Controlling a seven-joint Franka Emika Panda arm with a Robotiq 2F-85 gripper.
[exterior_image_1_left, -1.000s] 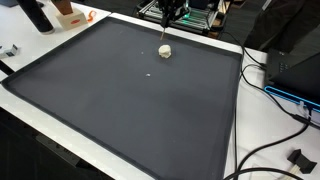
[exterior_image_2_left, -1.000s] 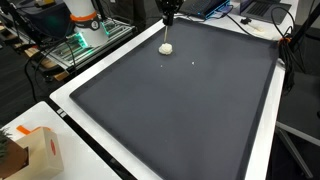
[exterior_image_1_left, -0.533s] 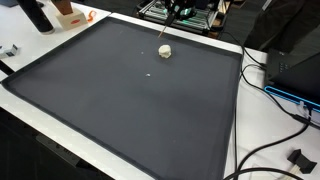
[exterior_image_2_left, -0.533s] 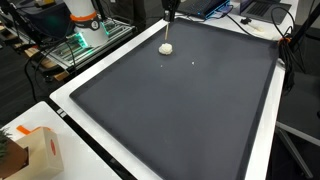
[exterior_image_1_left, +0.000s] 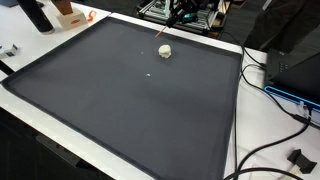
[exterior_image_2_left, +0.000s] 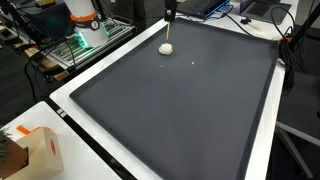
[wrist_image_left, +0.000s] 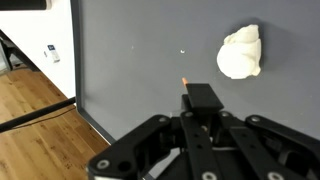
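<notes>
Gripper hovers, jaws pinched on slim orange-tipped stick; white lump nr mat's far edge. Prob light, soft, squashy; grab across its middle.

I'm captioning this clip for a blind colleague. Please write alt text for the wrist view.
A white crumpled lump lies on a dark grey mat, upper right of the frame. The gripper fills the bottom centre, apart from the lump, with a thin orange-tipped stick at its front. Wooden floor shows at left.
</notes>
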